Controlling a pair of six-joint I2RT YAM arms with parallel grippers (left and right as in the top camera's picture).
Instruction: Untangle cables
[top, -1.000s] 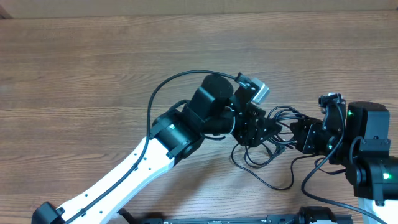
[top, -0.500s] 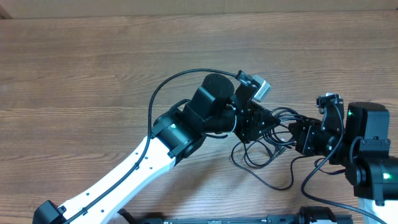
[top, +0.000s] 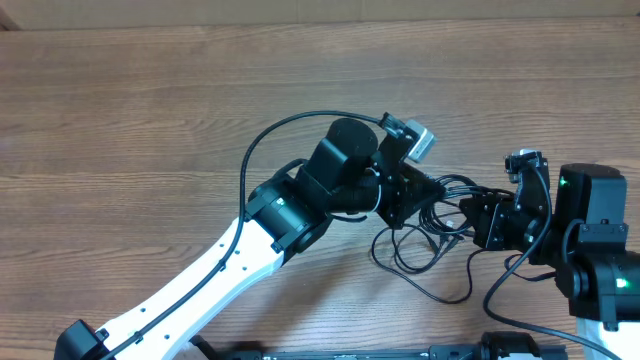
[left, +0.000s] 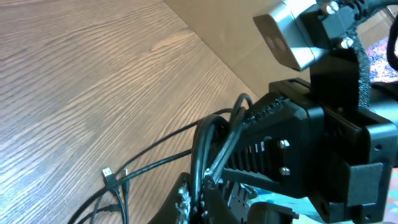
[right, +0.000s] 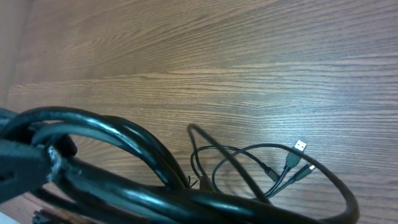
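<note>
**Cables pinched between both grippers**

Cables (top: 432, 238) hang bunched between the two grippers above the wooden table (top: 150, 120). Left of the bunch, a thick arm wire (top: 262, 140) arcs over the left arm. The left gripper (top: 408, 196) meets the bunch's left side, its jaws closed on several strands that rise between its fingers (left: 181, 198); its body hides that part of the knot from overhead. Slack loops trail from the bunch onto bare wood, ending in silver plug tips (right: 299, 147). Touching the bunch's right side, the right gripper (top: 484, 222) is clamped on glossy strands, blocking the view behind them.
</note>
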